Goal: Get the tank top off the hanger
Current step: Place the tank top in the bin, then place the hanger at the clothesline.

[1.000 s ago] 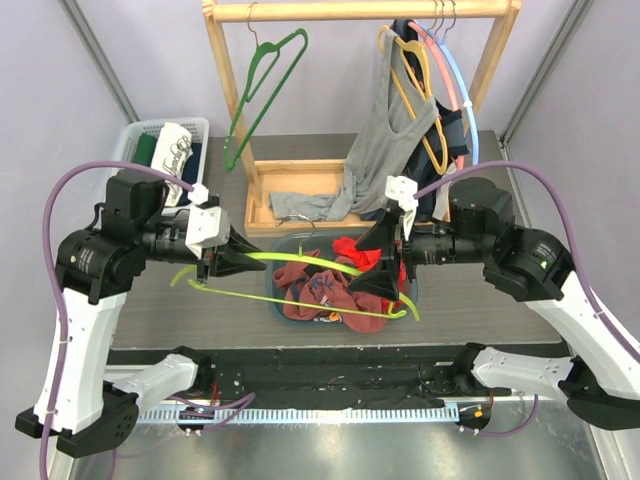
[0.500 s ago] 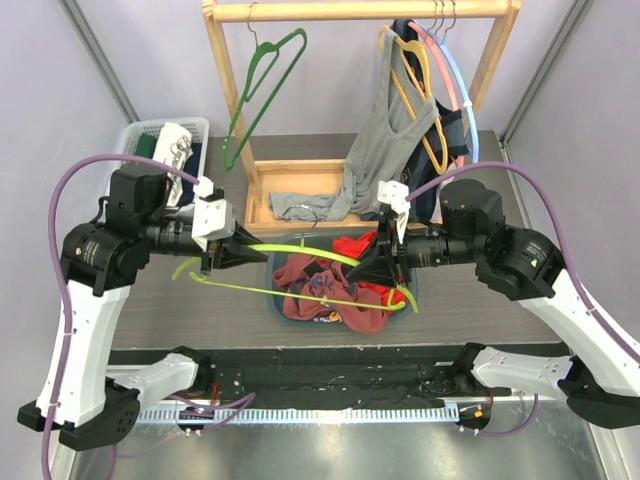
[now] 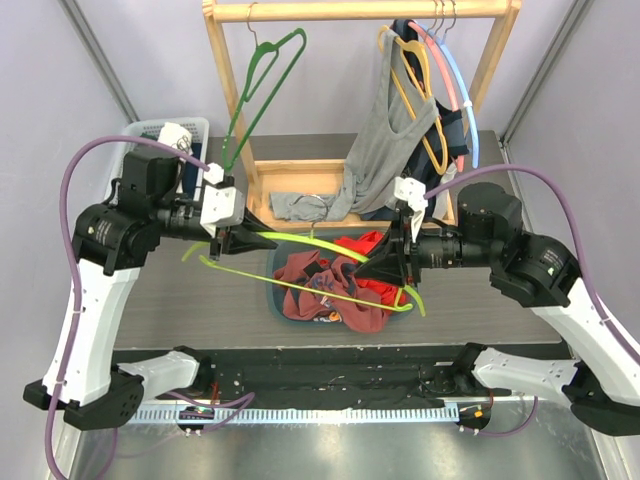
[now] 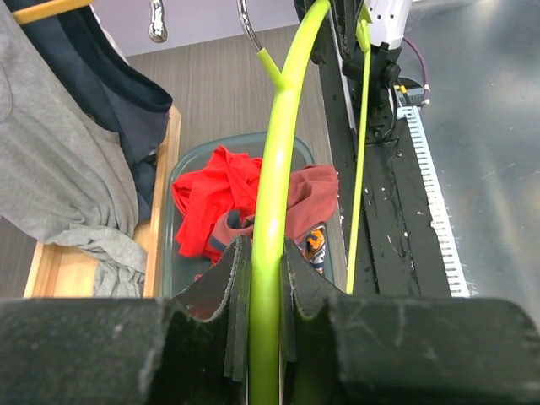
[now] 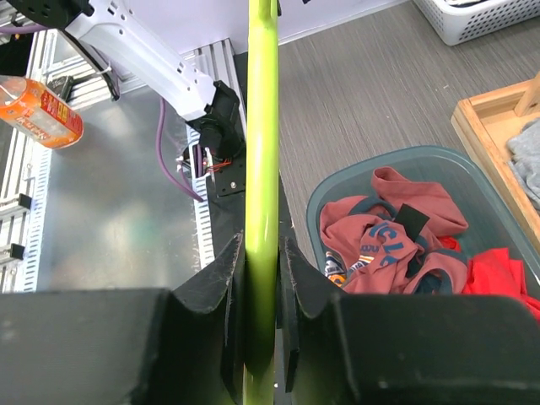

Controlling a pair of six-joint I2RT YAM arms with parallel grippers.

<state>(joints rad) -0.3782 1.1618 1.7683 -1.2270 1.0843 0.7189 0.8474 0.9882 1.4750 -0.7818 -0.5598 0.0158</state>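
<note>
A bare lime-green hanger (image 3: 300, 242) hangs level over the grey-blue bin (image 3: 274, 298), with no cloth on it. My left gripper (image 3: 248, 240) is shut on its left arm, seen up close in the left wrist view as hanger (image 4: 278, 160) between the gripper (image 4: 266, 246) pads. My right gripper (image 3: 382, 270) is shut on the right arm, which shows as hanger (image 5: 261, 126) in the gripper (image 5: 261, 243). Below, a red top (image 3: 368, 245) and a salmon top (image 3: 308, 275) lie crumpled in the bin. A grey tank top (image 3: 385, 130) hangs on a yellow hanger on the rack.
A wooden rack (image 3: 360, 10) stands behind the bin, holding a dark green hanger (image 3: 265, 75) plus pink and blue ones (image 3: 460, 80). Grey cloth (image 3: 300, 205) lies on its base. A white basket (image 3: 150, 130) of clothes sits at the far left.
The right gripper's jaws have closed on the lime hanger. The left gripper has carried its end up and away from the near edge, and the hanger has shifted slightly right.
</note>
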